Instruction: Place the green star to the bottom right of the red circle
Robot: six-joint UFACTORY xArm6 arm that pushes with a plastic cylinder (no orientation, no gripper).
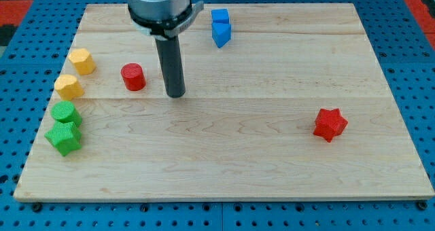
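Observation:
The green star lies near the board's left edge, low in the view, touching a green round block just above it. The red circle is a short red cylinder up and to the right of them. My tip rests on the board to the right of the red circle and a little lower, apart from it, and far up-right of the green star.
Two yellow hexagon-like blocks sit at the left edge above the green ones. Two blue blocks sit together near the top centre. A red star lies at the right. The wooden board sits on blue pegboard.

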